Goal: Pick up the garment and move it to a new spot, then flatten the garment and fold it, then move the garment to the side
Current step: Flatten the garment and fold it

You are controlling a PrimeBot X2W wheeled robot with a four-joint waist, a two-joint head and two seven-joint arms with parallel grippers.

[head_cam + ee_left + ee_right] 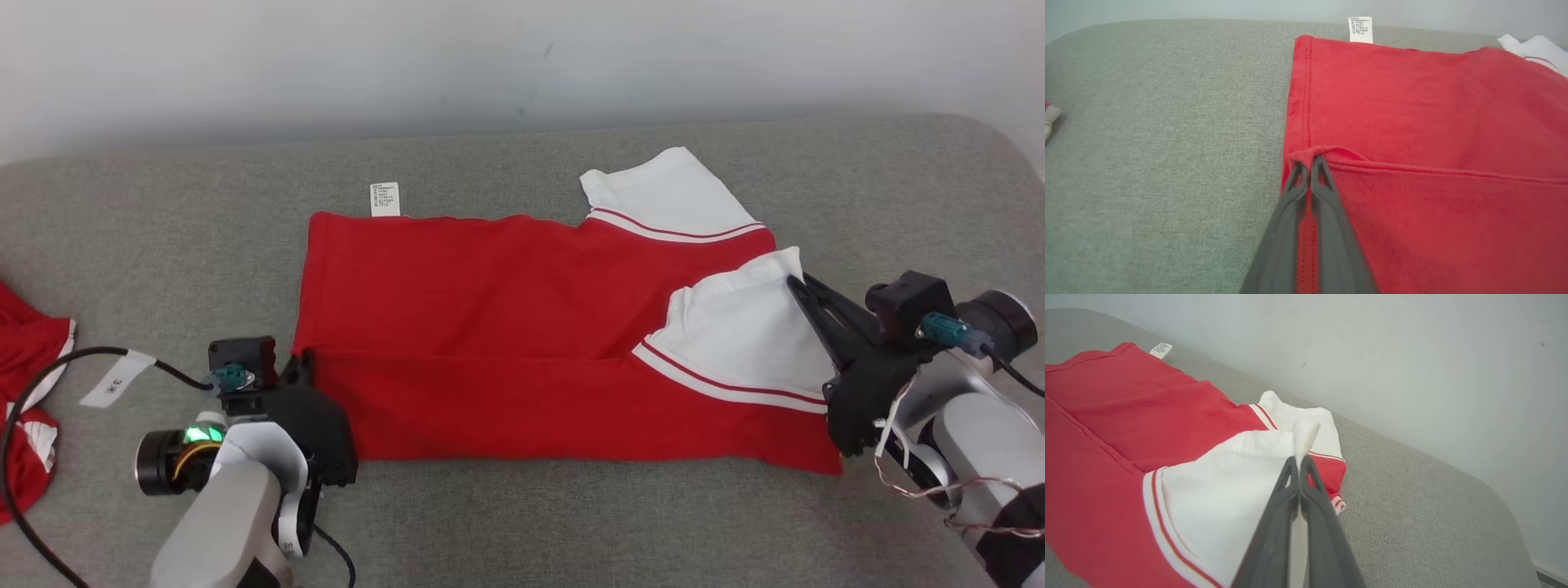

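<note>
Jaws clamp opposite ends of the garment (pixel 506 327).

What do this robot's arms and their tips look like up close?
Pale grey arm shells, black wrists. The left end effector and right end effector each have two long dark tapering fingers with triangular cut-outs. Each wrist carries a black camera box with a teal plug. A green light glows on the left; thin wires loop on the right.
</note>
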